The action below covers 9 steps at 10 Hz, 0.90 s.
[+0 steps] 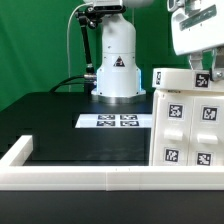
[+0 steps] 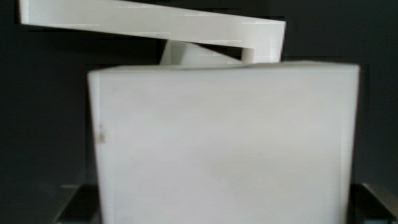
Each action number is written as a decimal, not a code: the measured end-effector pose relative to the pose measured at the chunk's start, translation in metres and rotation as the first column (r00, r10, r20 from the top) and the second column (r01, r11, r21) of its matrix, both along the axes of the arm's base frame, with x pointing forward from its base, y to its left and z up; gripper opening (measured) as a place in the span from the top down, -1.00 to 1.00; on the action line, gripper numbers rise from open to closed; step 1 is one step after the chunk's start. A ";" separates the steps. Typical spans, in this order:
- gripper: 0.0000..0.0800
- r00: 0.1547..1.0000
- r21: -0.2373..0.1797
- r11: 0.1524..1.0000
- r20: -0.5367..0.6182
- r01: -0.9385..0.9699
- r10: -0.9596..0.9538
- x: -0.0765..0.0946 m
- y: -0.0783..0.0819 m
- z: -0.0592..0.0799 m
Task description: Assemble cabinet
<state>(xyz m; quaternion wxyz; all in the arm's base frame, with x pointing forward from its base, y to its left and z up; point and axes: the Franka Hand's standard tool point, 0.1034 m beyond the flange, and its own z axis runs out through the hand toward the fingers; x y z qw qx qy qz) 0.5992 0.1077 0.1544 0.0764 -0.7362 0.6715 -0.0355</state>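
The white cabinet shell [image 1: 188, 128] stands at the exterior view's right, with several black-and-white tags on its front. A flat white tagged cabinet part [image 1: 185, 79] lies across its top. My gripper [image 1: 201, 62] hangs straight above that part, fingers down at it. In the wrist view a big white block [image 2: 217, 140] fills the space between my dark fingertips [image 2: 71, 205], and the gripper [image 2: 217, 208] looks shut on it. Beyond the block a slanted white table rim [image 2: 169, 22] shows. The contact itself is hidden.
The marker board [image 1: 118, 121] lies on the black table in front of the arm's white base [image 1: 116, 65]. A low white rim [image 1: 70, 178] runs along the front and turns up the exterior view's left [image 1: 18, 152]. A green backdrop stands behind.
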 end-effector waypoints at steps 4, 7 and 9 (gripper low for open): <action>-0.97 0.996 0.038 0.995 -0.006 0.093 -0.093 0.000 0.005 -0.001; -0.99 0.999 0.045 0.998 0.003 0.035 -0.036 -0.001 0.004 0.004; -0.99 1.000 0.061 0.998 0.016 0.016 -0.017 -0.002 0.005 0.015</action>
